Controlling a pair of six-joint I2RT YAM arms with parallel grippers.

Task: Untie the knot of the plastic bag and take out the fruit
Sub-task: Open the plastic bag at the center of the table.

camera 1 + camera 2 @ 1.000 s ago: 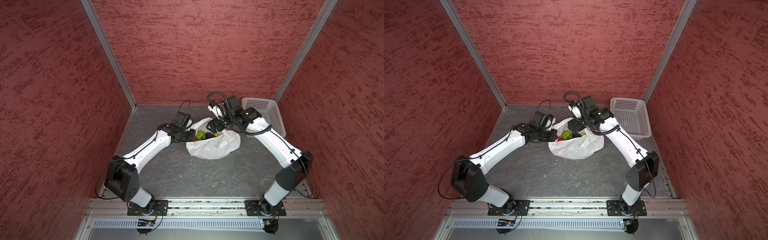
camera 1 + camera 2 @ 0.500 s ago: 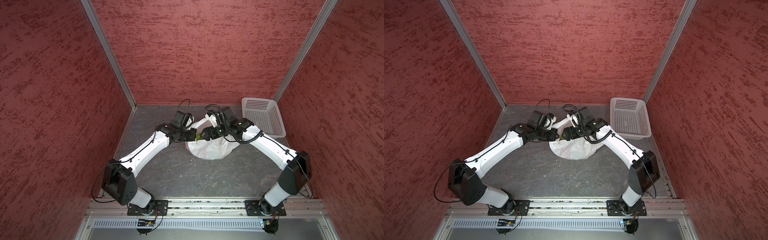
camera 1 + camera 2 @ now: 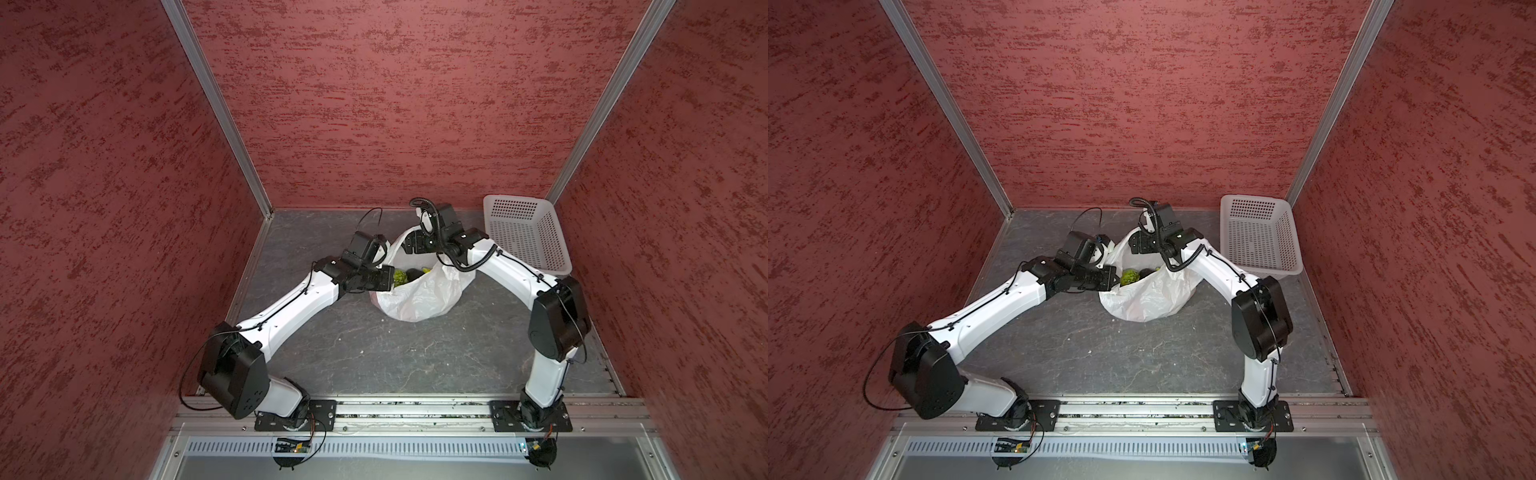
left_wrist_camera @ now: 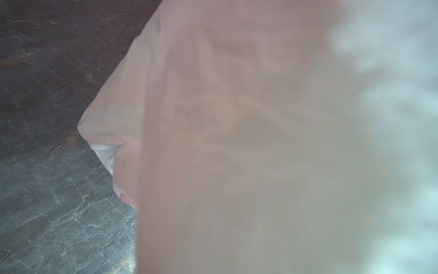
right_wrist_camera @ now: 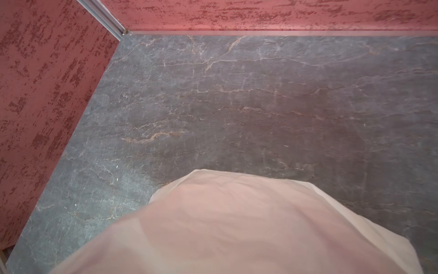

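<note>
The plastic bag (image 3: pixel 419 295) (image 3: pixel 1146 299) lies mid-table with its mouth open toward the back. Inside it shows fruit: a bumpy green one (image 3: pixel 400 275) (image 3: pixel 1129 275) and a bit of yellow (image 3: pixel 424 270). My left gripper (image 3: pixel 390 277) (image 3: pixel 1113 277) sits at the mouth's left rim, shut on the bag's film. My right gripper (image 3: pixel 409 246) (image 3: pixel 1133 243) hovers at the far rim with its jaws wide, and a loop of the bag arches beside it. Bag film (image 4: pixel 237 118) (image 5: pixel 237 225) covers most of the left wrist view and the bottom of the right one, and hides the fingers. The knot is out of view.
A white perforated basket (image 3: pixel 557 245) (image 3: pixel 1289 245) stands at the back right against the wall. Red walls close in the grey stone table (image 5: pixel 237 95) on three sides. A metal rail with both arm bases runs along the front.
The right gripper dipped toward the bag's mouth half a second ago and has pulled back to the far rim. The left gripper has stayed at the left rim.
</note>
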